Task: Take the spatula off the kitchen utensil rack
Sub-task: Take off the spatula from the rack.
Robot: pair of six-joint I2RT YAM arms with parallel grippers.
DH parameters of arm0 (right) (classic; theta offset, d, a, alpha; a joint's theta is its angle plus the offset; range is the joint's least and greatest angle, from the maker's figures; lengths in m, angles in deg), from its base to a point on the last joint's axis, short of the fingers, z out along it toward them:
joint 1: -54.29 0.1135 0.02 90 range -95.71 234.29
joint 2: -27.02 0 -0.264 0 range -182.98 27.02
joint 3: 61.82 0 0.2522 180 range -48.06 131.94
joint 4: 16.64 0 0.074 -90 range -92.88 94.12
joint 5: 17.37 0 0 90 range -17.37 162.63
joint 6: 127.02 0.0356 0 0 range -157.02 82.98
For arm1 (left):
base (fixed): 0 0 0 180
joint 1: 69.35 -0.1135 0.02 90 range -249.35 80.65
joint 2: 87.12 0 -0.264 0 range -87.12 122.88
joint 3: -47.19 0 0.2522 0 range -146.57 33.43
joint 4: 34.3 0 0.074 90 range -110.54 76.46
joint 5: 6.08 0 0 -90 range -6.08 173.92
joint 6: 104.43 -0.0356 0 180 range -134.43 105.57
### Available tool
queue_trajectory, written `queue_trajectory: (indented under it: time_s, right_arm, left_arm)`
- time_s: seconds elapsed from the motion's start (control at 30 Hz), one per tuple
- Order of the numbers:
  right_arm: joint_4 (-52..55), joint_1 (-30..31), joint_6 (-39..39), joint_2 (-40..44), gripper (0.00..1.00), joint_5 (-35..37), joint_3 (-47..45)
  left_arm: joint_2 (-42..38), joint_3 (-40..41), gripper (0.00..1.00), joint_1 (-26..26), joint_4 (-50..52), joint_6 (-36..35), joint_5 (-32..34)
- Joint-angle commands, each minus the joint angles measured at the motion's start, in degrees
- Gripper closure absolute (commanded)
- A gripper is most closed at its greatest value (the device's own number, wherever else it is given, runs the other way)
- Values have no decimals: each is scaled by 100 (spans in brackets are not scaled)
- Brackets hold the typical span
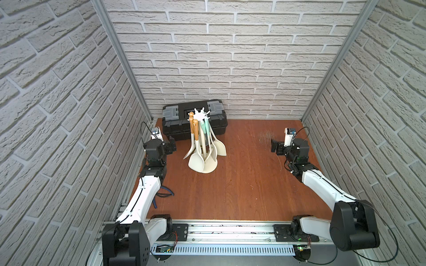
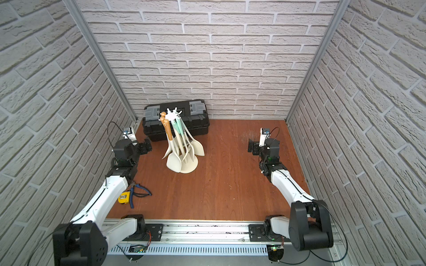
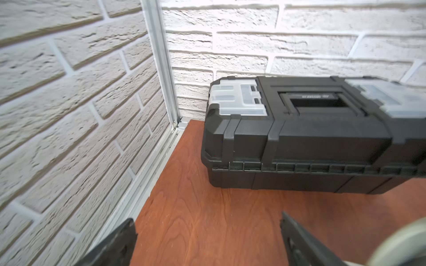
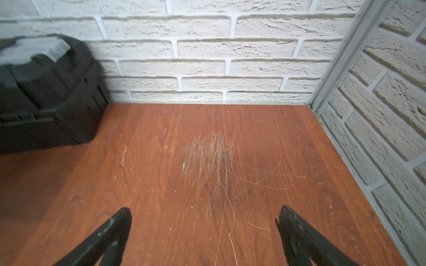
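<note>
Reading both top views as a clock face with 12 o'clock at the back wall, the cream-white kitchen utensil rack (image 1: 208, 169) (image 2: 190, 170), with its round flat base, thin pole and star-shaped crown of prongs, stands upright on the reddish-brown wooden table (image 1: 242, 188) at about 11 o'clock from the table's middle. It is just in front of the black plastic toolbox with grey latches (image 1: 175, 130) (image 2: 152, 130).

Four cream utensils hang from its prongs, two with orange-brown handles and two with mint-green ones. The spatula (image 1: 220, 148) (image 2: 198, 149), a broad flat cream blade, hangs on the rack's 3 o'clock side, its blade low beside the base.

The left gripper (image 1: 171, 147) (image 2: 145, 147) hovers empty with its jaws spread wide. The rack lies near it at roughly 4 o'clock, and the spatula sits on the rack's far side from it. The left wrist view (image 3: 207, 226) shows its two black fingers apart, facing the toolbox (image 3: 299, 138).

The right gripper (image 1: 275, 146) (image 2: 251, 147) is also spread wide and empty (image 4: 205, 213), above a patch of pale scratches (image 4: 212, 159). The spatula lies at its 9 o'clock, well apart.

Blue-handled pliers (image 2: 138, 193) and a yellow tape measure (image 2: 122, 198) lie beside the left arm at 8 o'clock.
</note>
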Motion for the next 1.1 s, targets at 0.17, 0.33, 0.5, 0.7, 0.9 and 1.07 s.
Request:
queue_trajectory:
  time_s: [0.17,0.33,0.5,0.7,0.9,1.07]
  right_arm:
    - [1599,254,1270,306,15,-719,569]
    - [1751,1301,1052,367,19,-537,849]
    - [1381,2371,927,287,28,-308,1104]
    - [1211,3674,562,-510,32,59,1870]
    - [1289,4617,365,-1177,36,412,2723]
    - [1149,5272,321,-1501,42,1095,3087]
  left_arm:
    - [-680,-13,4,-265,1994,753,-2005]
    - [-1304,271,8,717,2272,623,-1772]
    - [-1834,500,13,1314,2412,589,-1523]
    - [-2083,138,20,1442,2724,636,-1837]
    - [-2096,-472,24,1444,3092,667,-2063]
    - [-1934,-752,26,1434,3066,691,-2106]
